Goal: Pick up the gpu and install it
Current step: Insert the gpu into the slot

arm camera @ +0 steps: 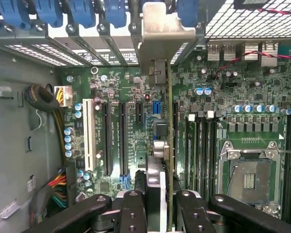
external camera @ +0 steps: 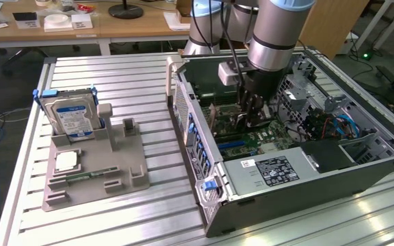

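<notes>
Installation stage: the claw (arm camera: 160,208), partly closed, clamps the gpu (arm camera: 160,145) by its upper edge, so the card stands edge-on inside the open computer case (external camera: 286,169), silver bracket (arm camera: 160,34) toward the rear openings, lower edge facing the motherboard (arm camera: 111,97) slots

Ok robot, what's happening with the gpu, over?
Gripper shut on gpu. Card on edge inside the case, at the motherboard slots. Cables off to the side, none crossing the slots.
</notes>
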### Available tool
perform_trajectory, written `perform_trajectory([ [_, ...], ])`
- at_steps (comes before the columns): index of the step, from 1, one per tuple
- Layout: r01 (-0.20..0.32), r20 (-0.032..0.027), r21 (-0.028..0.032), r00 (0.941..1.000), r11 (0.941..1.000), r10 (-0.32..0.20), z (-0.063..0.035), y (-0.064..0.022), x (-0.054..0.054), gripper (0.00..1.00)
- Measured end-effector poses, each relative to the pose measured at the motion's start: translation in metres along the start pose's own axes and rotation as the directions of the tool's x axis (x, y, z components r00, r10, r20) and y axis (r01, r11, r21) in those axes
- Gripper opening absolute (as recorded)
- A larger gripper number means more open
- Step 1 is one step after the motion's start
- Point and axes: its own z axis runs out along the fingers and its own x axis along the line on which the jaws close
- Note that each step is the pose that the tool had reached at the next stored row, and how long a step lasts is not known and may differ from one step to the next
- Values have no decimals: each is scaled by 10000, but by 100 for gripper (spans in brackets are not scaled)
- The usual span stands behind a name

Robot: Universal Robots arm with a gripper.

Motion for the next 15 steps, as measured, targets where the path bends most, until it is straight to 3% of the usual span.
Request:
perform_trajectory([
  [15,-2,-1,-1,10000,10000,2,147,57,16,28],
])
